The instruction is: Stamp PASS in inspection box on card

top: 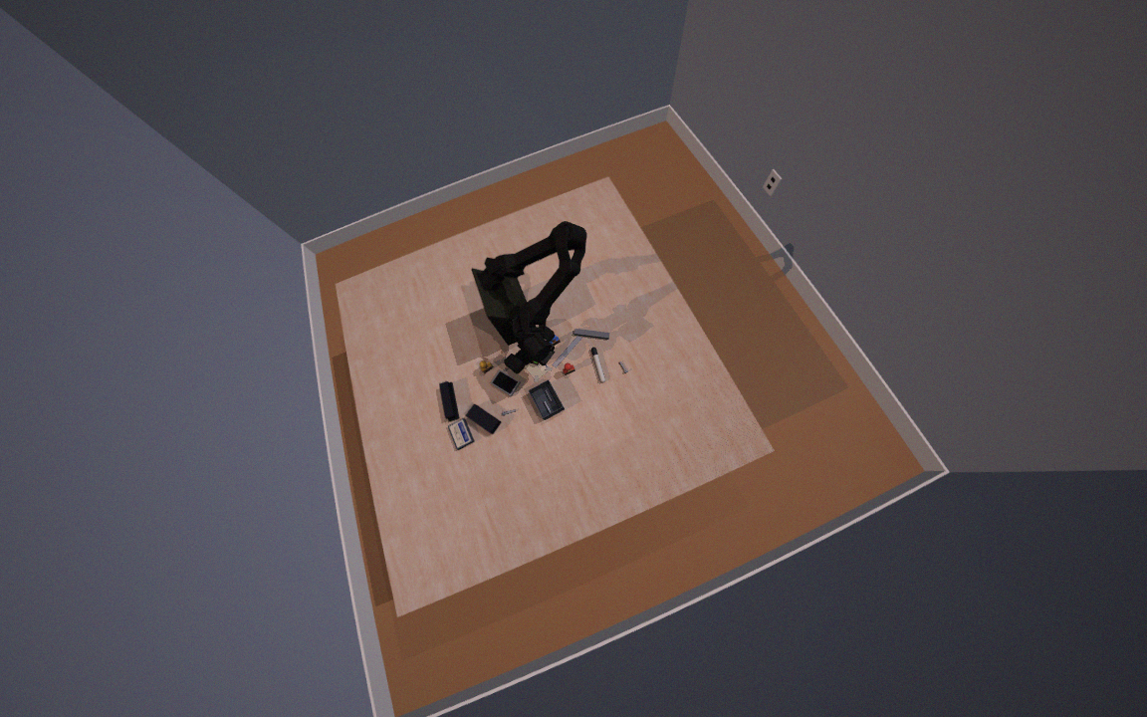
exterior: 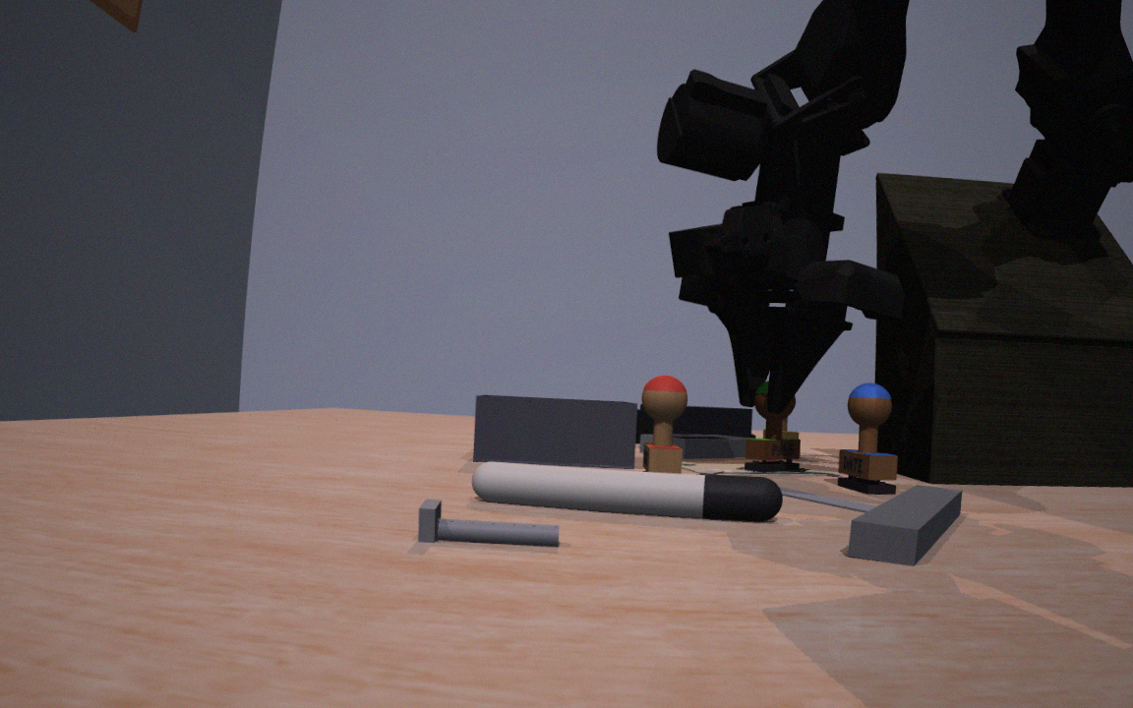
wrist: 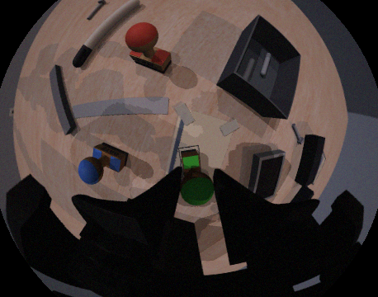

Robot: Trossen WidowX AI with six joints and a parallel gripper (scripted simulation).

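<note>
My gripper (exterior: 763, 403) (wrist: 197, 172) points down and is shut on the PASS stamp (exterior: 771, 448) (wrist: 197, 191), the one with the green-topped knob. The stamp stands upright over the cream card (wrist: 211, 140), its base within the thin dark outline of the inspection box (wrist: 189, 147). Its underside is very low at the card; whether it touches is not clear. Any print under the base is hidden. The ink pad (top: 506, 382) (wrist: 269, 175), dark in a grey frame, lies beside the card, on the right in the wrist view.
A red-topped stamp (top: 568, 366) (exterior: 664, 400) (wrist: 142, 37) and a blue-topped stamp (exterior: 868, 404) (wrist: 91, 170) stand near the card. A dark open tray (top: 546, 400) (wrist: 276, 92), a marker (exterior: 588, 489) and a grey bar (exterior: 905, 525) (wrist: 62, 99) lie around. Two small pale strips lie at the card's edge.
</note>
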